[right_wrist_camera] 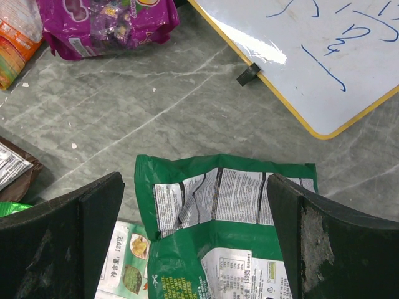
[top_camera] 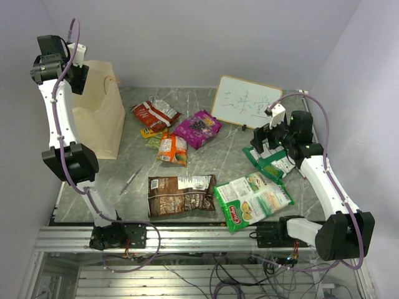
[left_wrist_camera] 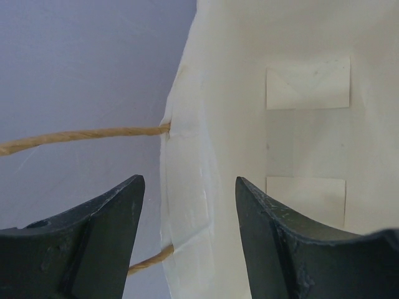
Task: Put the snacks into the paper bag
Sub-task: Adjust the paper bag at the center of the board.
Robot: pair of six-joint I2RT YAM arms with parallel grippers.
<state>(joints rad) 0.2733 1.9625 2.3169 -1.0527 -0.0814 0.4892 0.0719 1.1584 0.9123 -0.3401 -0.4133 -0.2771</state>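
L gripper [left_wrist_camera: 188, 184] is up at the paper bag [top_camera: 100, 115], which stands at the far-left corner of the table [top_camera: 206, 165]. Its jaws are apart, partway wide, and straddle the bag's top rim, one finger inside and one outside. A gap shows on both sides of the paper, so no clamp and nothing held. Cord handle [left_wrist_camera: 81, 133] leaves the rim above the outer finger.

R gripper [right_wrist_camera: 194, 180] is spread fully and empty, hovering over the green packet [right_wrist_camera: 218, 240] near the table's right edge, by the whiteboard [top_camera: 246, 103]. The pads don't touch it.

Other snacks lie on the table. Red packet [top_camera: 153, 113], purple packet [top_camera: 198, 128] and orange packet [top_camera: 173, 148] are mid-table toward the far edge. Brown packet [top_camera: 181, 194] and green-and-white packet [top_camera: 252, 200] lie along the near edge.
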